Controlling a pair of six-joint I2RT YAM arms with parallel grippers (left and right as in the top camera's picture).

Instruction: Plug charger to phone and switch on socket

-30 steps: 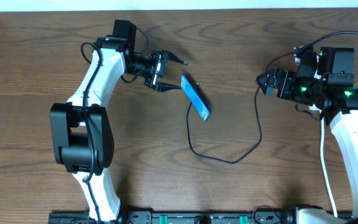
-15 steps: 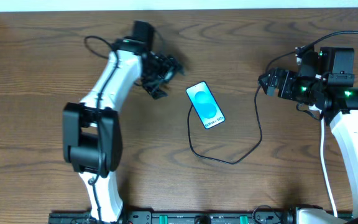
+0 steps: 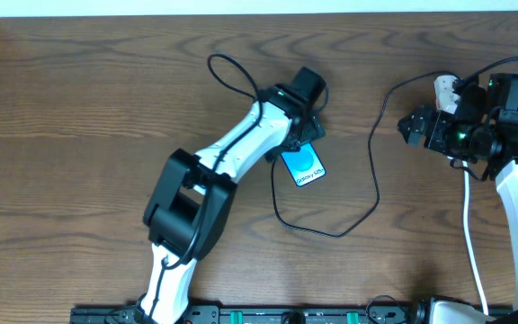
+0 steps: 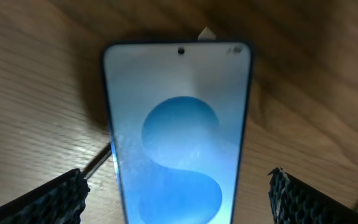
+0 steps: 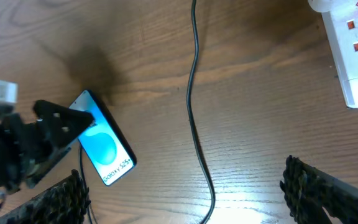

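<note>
The Galaxy S25+ phone (image 3: 305, 167) lies flat, screen up, near the middle of the counter (image 3: 79, 135). It looks slim, rigid and glass-slick, so it is probably best pinched across its long edges. The left pincer (image 4: 176, 190) hovers over it, spread wide and empty. The limp charger cable (image 3: 376, 180) loops from the phone's 9 o'clock round below it to 2 o'clock, and the right pincer (image 5: 182, 196) there is likewise spread and empty.
</note>
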